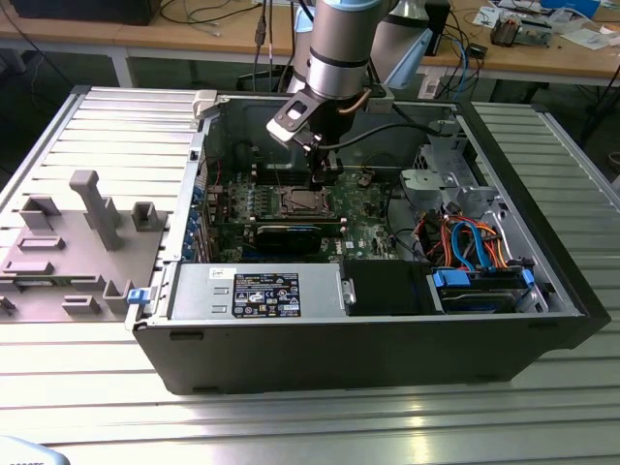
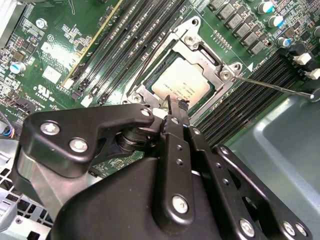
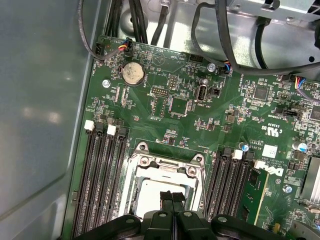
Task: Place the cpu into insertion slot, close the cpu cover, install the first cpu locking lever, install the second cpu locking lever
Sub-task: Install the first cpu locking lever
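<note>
The cpu (image 2: 181, 82) lies flat in the insertion slot (image 1: 302, 201) on the green motherboard. Its pale metal top shows in both wrist views (image 3: 145, 197). The silvery cpu cover (image 2: 202, 52) lies down around it as a frame. One thin locking lever (image 2: 272, 85) sticks out from the socket's corner over the memory slots. Another thin lever (image 2: 149, 62) runs along the opposite side of the socket. My gripper (image 2: 175, 106) hangs just above the socket's edge, fingers pressed together with nothing between them (image 3: 171, 199). In the exterior view the gripper (image 1: 325, 177) is inside the case, over the socket.
The open computer case (image 1: 368, 339) has walls all around the board. A power supply (image 1: 257, 291) sits at the front, and drive bays with coloured cables (image 1: 475, 247) are on the exterior view's right. Black memory slots (image 3: 102, 185) flank the socket. A grey fixture (image 1: 87, 242) stands outside the case.
</note>
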